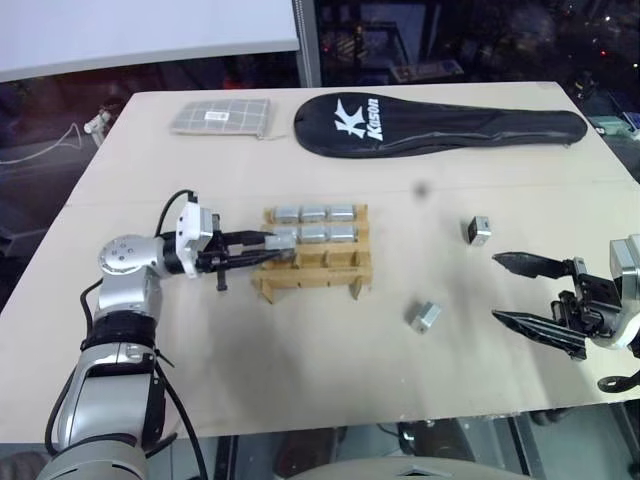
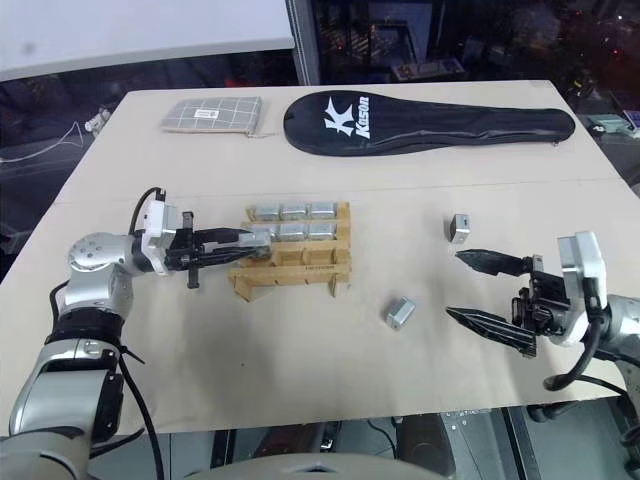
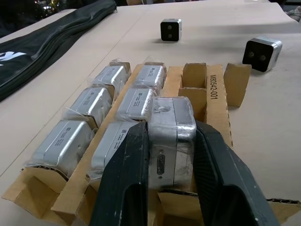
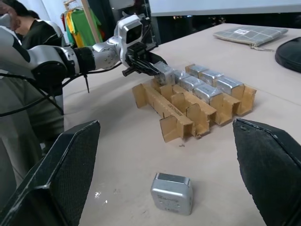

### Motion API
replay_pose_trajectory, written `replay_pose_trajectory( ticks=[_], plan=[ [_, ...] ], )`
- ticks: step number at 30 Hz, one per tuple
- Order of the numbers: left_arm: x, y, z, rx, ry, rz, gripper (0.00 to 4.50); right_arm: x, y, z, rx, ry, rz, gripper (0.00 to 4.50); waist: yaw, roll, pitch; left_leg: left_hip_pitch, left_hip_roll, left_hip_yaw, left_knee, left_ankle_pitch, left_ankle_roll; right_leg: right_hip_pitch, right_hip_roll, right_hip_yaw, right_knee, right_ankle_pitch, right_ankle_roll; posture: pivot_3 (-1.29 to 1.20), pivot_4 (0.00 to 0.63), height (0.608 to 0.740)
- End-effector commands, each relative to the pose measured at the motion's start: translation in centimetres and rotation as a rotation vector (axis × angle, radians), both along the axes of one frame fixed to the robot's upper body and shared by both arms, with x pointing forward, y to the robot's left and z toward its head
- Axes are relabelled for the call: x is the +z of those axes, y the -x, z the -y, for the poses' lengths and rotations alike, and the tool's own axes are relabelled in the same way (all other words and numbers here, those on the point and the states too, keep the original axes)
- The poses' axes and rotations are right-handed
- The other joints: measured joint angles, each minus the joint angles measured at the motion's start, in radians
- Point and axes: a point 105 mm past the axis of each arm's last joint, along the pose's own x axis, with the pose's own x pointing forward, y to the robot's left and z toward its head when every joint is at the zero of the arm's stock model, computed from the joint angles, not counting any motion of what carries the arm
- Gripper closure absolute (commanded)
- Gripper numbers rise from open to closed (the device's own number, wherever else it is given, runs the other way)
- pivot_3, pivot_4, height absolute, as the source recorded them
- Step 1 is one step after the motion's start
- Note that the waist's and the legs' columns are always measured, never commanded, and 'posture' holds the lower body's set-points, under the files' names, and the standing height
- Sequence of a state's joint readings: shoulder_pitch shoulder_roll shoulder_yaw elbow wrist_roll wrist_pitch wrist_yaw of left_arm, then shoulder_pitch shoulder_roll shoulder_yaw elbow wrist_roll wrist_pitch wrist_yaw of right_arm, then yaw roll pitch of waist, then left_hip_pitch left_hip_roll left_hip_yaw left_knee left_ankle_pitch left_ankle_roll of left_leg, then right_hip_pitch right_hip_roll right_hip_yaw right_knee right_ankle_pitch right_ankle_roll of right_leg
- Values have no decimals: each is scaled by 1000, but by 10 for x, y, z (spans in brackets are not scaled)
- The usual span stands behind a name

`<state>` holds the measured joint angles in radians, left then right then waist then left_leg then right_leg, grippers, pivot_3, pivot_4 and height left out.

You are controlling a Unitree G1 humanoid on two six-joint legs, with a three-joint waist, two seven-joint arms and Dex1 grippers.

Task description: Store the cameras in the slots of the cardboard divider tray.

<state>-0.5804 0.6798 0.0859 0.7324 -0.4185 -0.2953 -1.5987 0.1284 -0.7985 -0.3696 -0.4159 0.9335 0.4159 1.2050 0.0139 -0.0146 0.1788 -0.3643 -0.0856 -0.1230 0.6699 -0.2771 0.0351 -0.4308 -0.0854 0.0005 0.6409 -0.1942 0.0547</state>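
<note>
While clamped in the left gripper (image 3: 171, 155), a wrapped silver camera (image 3: 171, 129) stands upright over the cardboard divider tray (image 1: 312, 262). At four o'clock, the right gripper (image 1: 535, 295) gapes, holding nothing.

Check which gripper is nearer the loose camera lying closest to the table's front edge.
Right. The open right gripper sits just beside that loose camera; the left gripper is across the table at the cardboard divider tray, shut on another camera.

Brushed-metal cameras (image 3: 171, 136) in glossy plastic wrap sit in a matt, rough-edged cardboard divider tray (image 3: 218, 101).
</note>
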Motion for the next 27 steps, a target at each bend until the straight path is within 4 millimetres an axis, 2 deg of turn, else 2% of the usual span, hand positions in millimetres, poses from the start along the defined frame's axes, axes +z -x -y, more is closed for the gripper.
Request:
replay_pose_trajectory(
  ticks=[1,8,22,23,25,27],
  plan=[
    [-15,5,0,-16,-36,-80,3780,9,3,2,-2,1,58,39,0,0,0,0,0,0,0,0,0,0,0,0,0,0,0,0,150,740],
    [-21,15,-1,-50,-66,-138,3780,7,4,4,-10,-1,53,39,-1,1,0,1,0,0,0,0,0,1,0,1,0,-1,1,0,150,740],
    [-25,8,4,-50,-86,-96,3780,3,5,7,-22,2,54,39,0,1,0,1,0,0,0,0,0,1,0,0,-1,-2,3,0,150,740],
    [-23,6,5,-38,-71,-95,2768,2,5,8,-23,3,53,0,0,1,-1,1,0,0,0,0,0,1,0,1,0,-1,3,0,150,740],
    [-17,2,6,-21,-31,-80,2005,1,6,8,-24,4,52,0,0,1,0,1,0,0,0,0,0,1,0,0,0,-1,2,0,150,740],
    [-10,1,6,-31,-19,-55,985,1,6,9,-26,5,52,0,0,0,0,0,0,0,0,0,0,1,0,0,0,-1,3,0,150,740]
  ],
)
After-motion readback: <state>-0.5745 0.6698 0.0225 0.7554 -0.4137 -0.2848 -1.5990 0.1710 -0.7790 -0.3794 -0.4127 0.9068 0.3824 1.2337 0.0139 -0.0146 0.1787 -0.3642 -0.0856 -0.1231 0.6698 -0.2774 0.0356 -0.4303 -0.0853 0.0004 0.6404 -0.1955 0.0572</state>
